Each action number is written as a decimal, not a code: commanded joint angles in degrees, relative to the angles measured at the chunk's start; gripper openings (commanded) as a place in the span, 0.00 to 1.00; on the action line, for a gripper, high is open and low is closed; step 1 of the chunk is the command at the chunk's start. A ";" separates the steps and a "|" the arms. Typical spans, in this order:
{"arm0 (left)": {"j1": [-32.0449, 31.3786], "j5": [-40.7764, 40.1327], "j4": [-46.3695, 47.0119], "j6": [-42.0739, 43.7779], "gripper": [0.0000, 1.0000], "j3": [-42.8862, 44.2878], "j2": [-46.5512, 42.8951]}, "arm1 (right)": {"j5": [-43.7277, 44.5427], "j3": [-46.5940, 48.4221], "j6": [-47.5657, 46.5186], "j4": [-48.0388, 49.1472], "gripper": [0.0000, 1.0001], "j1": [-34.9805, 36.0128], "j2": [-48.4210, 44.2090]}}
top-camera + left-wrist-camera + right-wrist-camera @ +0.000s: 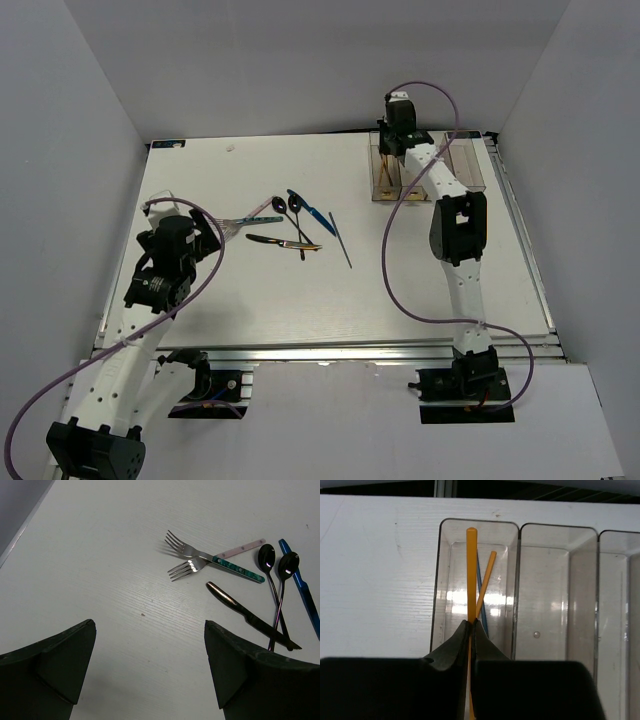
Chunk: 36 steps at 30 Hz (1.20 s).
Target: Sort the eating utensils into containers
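Note:
My right gripper (471,623) is shut on an orange chopstick (471,565), held over the leftmost of the clear containers (440,580). Inside that bin lie another orange chopstick (488,575) and a blue one (480,590). The top view shows the right gripper (392,150) over the containers (470,165) at the back right. My left gripper (149,625) is open above bare table, short of two forks (182,547), two black spoons (266,557), a dark knife (240,607) and a blue knife (302,587). A dark-blue chopstick (341,238) lies to their right.
The neighbouring bin (555,595) holds only a small round dot on its floor. White walls enclose the table on three sides. The right arm's purple cable (390,260) loops over the table right of the utensils.

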 commanded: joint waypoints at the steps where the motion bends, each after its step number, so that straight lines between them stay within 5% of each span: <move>1: -0.41 1.07 1.35 0.67 0.98 -0.25 -0.23 | -1.08 1.01 -0.27 3.96 0.05 0.43 -0.41; 4: -0.85 1.07 1.35 0.67 0.98 -0.34 -0.58 | -0.47 0.64 0.35 3.53 0.32 0.52 -0.76; 9: -1.20 0.81 1.26 0.67 0.98 -0.25 -1.19 | -0.12 0.03 1.92 0.54 0.55 0.60 -4.35; 14: -1.11 0.28 1.08 0.58 0.98 -0.25 -1.28 | -1.86 -11.02 7.71 -2.27 0.55 3.84 -14.71; 16: -1.20 -0.33 0.82 0.41 0.98 -0.07 -1.63 | -2.14 -23.66 8.52 -0.96 0.55 6.57 -22.10; 22: -1.11 -2.18 0.21 -0.12 0.98 0.01 -2.69 | 6.11 -42.84 14.40 -1.75 0.53 20.54 -30.82; 36: -1.29 -3.23 -0.15 -0.56 0.98 0.01 -4.10 | 5.16 -46.30 12.75 -5.44 0.49 25.92 -25.64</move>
